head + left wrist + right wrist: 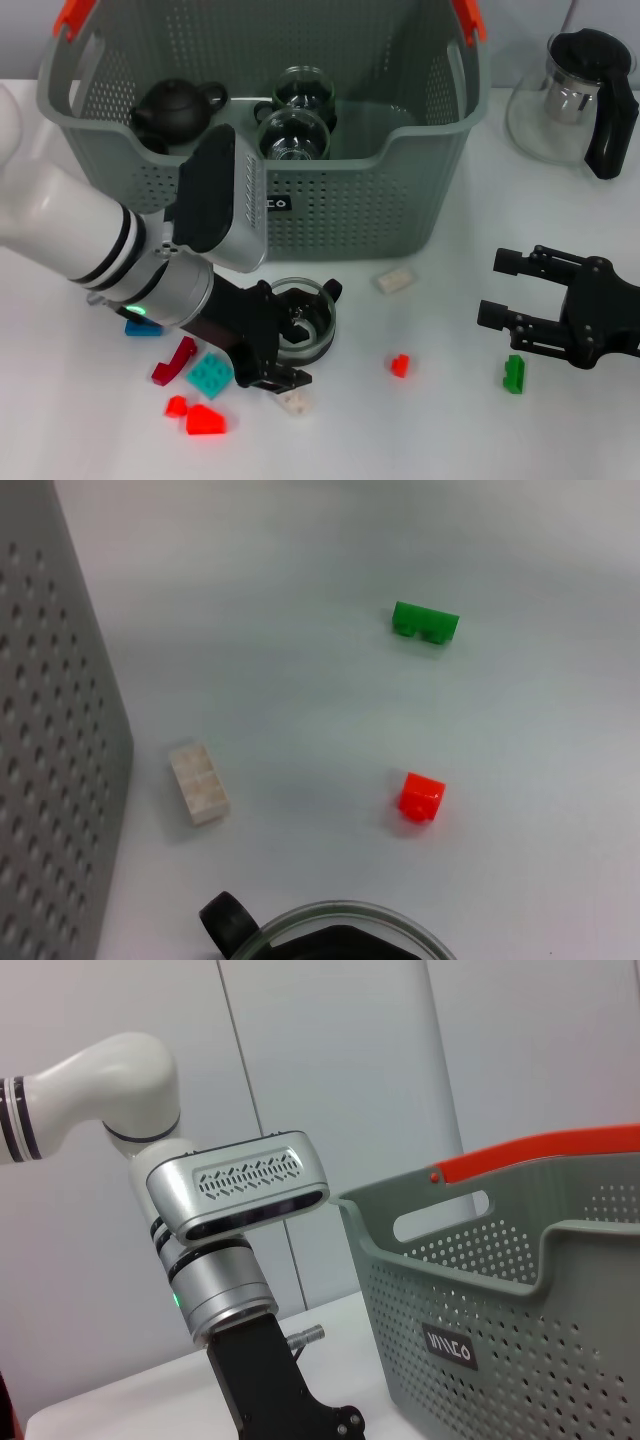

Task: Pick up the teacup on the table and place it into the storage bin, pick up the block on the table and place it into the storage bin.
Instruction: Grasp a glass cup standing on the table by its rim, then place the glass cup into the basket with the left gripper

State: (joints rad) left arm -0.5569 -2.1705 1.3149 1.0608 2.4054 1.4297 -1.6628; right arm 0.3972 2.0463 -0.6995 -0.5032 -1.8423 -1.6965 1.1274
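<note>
Though hidden overhead, teacup point(345, 935) rim

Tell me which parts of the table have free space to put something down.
Free: between the storage bin, beige block and right gripper. Crowded: around the left gripper at the teacup.

My left arm point(60, 225): glossy white shell, black rings before a silver cylindrical wrist with a small green light. Silver-grey camera box point(238, 1184) on the wrist, black face, slotted vent grille. Left claw point(268, 345) is matte black, chunky body with small screws. Right claw point(525, 290), at 3 o'clock in the head view: all black, two angular fingers with linkage bars, round screw heads visible.
</note>
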